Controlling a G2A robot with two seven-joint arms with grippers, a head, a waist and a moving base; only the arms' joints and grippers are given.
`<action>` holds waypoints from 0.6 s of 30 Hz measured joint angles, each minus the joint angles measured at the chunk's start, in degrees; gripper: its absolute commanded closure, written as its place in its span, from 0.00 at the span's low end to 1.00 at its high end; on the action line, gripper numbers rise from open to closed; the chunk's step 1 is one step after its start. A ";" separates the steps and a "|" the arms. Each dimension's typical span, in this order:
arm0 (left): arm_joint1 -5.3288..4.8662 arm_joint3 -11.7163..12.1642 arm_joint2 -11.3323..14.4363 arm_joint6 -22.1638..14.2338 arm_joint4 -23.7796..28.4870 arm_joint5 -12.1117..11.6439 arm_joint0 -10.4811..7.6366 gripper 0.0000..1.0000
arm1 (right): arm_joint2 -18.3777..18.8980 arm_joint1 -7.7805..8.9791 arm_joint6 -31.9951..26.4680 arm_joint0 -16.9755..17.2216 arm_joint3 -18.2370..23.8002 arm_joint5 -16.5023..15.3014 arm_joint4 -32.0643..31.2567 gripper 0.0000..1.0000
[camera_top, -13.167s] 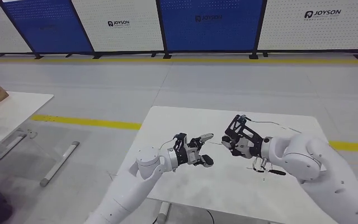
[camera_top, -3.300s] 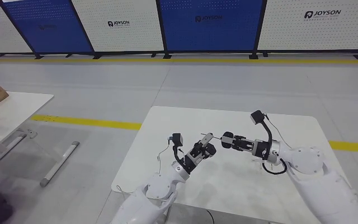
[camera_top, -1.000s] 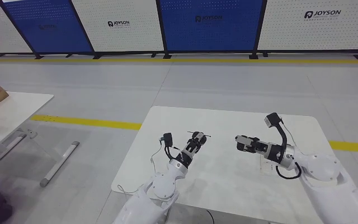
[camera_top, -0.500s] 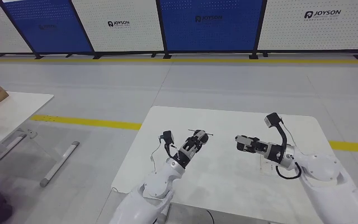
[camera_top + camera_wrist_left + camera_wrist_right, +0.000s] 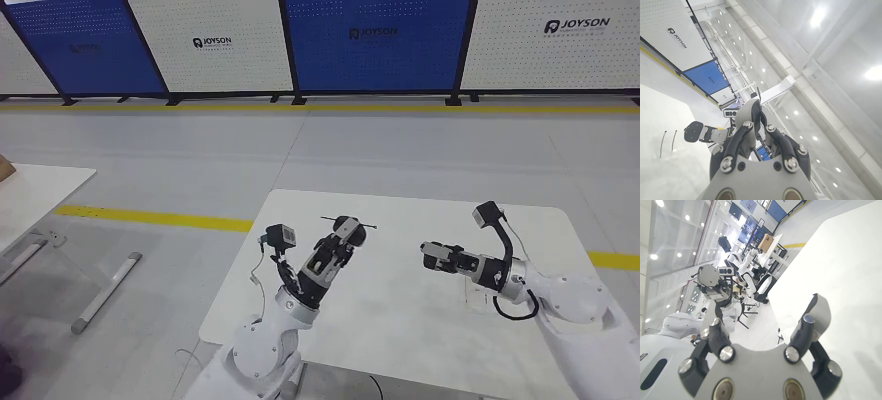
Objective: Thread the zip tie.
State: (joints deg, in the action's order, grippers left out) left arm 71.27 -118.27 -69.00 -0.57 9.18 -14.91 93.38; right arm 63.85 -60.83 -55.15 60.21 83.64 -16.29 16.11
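A black zip tie [image 5: 352, 222] is pinched crosswise in my left gripper [image 5: 342, 234], which is shut on it and lifted off the white table [image 5: 400, 208], pointing upward. In the left wrist view the tie's thin end [image 5: 758, 94] sticks out past the closed fingertips of the left gripper [image 5: 758, 110]. My right gripper [image 5: 431, 255] hovers over the table's right half, open and holding nothing, a clear gap away from the left one. In the right wrist view the right gripper [image 5: 764, 309] has its fingers spread, and the left gripper [image 5: 708, 275] shows farther off.
Two spare black zip ties [image 5: 667, 141] lie side by side on the table near the right gripper [image 5: 693, 131]. The table's left edge [image 5: 235, 270] drops to the floor. Blue and white panels [image 5: 375, 45] stand far behind.
My left arm has swung its gripper up and away from me with the zip tie still pinched. The right arm has kept still and open since a second ago.
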 measured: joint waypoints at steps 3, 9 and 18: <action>0.00 0.07 0.03 0.00 0.01 0.04 -0.06 1.00 | 0.00 0.00 0.00 0.00 0.00 0.00 0.00 0.00; 0.09 1.97 -0.06 1.51 -1.64 1.63 -0.65 1.00 | 0.00 0.00 0.00 0.00 0.00 0.00 0.00 0.00; 1.65 16.36 6.07 9.04 -10.89 10.74 -8.69 1.00 | 0.00 0.00 0.00 0.00 0.00 0.00 0.00 0.00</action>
State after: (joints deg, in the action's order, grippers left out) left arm 72.93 -101.91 -62.94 8.47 -1.72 -4.17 84.69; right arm 63.85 -60.83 -55.15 60.21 83.64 -16.29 16.11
